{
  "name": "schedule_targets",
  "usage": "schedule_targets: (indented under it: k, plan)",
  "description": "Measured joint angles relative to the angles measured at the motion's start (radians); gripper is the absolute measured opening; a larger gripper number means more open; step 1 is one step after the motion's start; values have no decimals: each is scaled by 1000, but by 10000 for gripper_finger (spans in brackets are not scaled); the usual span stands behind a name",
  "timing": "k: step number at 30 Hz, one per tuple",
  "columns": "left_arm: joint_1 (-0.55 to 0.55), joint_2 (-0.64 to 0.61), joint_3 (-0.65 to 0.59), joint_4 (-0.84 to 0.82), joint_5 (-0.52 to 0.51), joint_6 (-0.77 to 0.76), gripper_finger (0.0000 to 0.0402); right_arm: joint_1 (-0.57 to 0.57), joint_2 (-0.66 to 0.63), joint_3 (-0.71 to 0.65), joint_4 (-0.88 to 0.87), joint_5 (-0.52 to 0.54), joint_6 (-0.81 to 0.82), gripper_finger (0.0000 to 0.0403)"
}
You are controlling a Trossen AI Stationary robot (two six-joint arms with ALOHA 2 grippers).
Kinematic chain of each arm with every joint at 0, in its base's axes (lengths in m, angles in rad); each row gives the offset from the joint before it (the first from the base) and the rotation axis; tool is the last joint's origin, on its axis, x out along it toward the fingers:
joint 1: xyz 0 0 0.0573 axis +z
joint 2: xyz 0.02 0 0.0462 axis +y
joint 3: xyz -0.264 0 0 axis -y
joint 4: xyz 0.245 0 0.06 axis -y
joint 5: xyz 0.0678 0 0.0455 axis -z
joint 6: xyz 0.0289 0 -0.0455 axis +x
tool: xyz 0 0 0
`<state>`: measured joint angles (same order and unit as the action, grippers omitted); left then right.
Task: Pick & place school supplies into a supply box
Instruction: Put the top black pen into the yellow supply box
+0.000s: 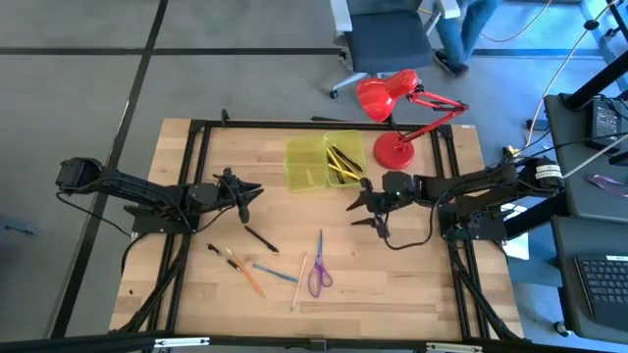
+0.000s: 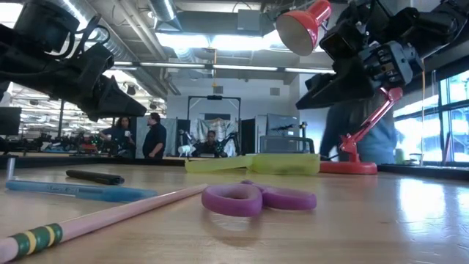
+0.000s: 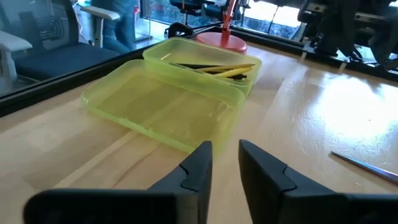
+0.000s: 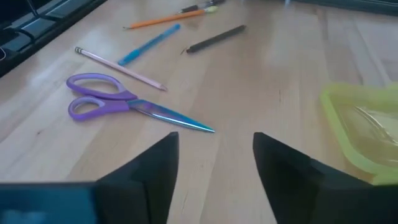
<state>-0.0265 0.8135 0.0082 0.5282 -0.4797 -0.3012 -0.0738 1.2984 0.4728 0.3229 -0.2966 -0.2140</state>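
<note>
- Two halves make up the yellow-green supply box [image 1: 322,162], lying open at the far middle of the bench [image 1: 412,284]; its right half holds several pencils and pens [image 1: 342,163], yellow and dark, while the left half looks bare.
- Just right of the box stands a red desk lamp [image 1: 396,120], its round base on the bench.
- Left pincer [image 1: 252,193] hangs above the bench, left of the box and near it; its two fingers [image 3: 196,171] stand a narrow gap apart with nothing between them.
- Right pincer [image 1: 357,213] hangs just on the near side of the box's right half, fingers [image 4: 155,168] spread wide and grasping nothing.
- Near the middle of the bench lie the loose supplies: purple-handled scissors [image 1: 318,268], a pale pink pencil [image 1: 297,284] just left of them, a blue pen [image 1: 274,272], an orange pencil [image 1: 245,275] and a black pen [image 1: 261,239] farther left.
- A further short dark item lies by the orange pencil; what it is I cannot tell.
- Beyond the bench, people [image 2: 139,136] stand far back in the room.
</note>
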Motion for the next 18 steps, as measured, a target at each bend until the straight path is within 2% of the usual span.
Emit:
schedule_targets:
  k: [5, 12, 16, 18]
  plan:
    - [0, 0, 0, 0, -2, 0, 129, 0, 0, 0, -3, 0, 0, 232]
    - [0, 0, 0, 3, -51, -3, 207, 0, 0, -3, -19, 0, 0, 231]
    - [1, 0, 2, 32, -5, -39, 222, 0, 0, -17, -22, 0, -2, 231]
    - [2, 0, 24, 38, 59, -27, 223, 0, 0, -24, -23, 0, -5, 231]
